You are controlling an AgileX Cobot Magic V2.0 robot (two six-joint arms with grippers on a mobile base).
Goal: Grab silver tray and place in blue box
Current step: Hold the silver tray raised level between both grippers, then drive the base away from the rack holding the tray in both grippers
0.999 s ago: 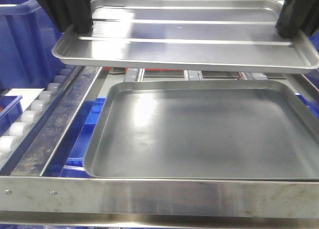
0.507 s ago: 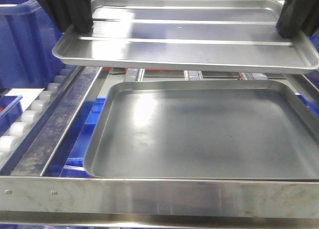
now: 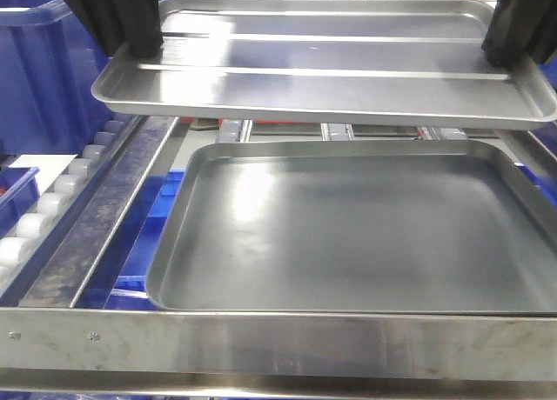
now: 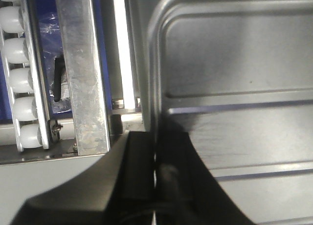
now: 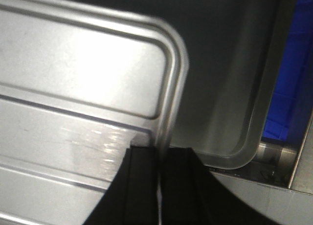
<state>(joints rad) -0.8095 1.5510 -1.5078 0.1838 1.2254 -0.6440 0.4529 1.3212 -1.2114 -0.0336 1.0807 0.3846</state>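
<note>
Box (image 3: 39, 78): blue, far left, probably the target, only partly seen.
Left gripper (image 4: 156, 159): clamped on left rim of silver tray (image 3: 322, 78).
Silver tray: held level above dark tray (image 3: 348, 226); light, stiff, slick; rolled side rims give best purchase.
Right gripper (image 5: 159, 161): pinching right rim.

- From the front camera, the silver tray (image 3: 331, 78) has hardly moved in the last second. Only its near rim toward 3 o'clock, below my right gripper (image 3: 503, 59), sits a hair lower than it did.
- That dip came in the first half second.
- It is so slight that I cannot tell a tilt from a small drop.
- Past the tray's far rim, toward 12 o'clock, the small specks of background have changed a little in colour.
</note>
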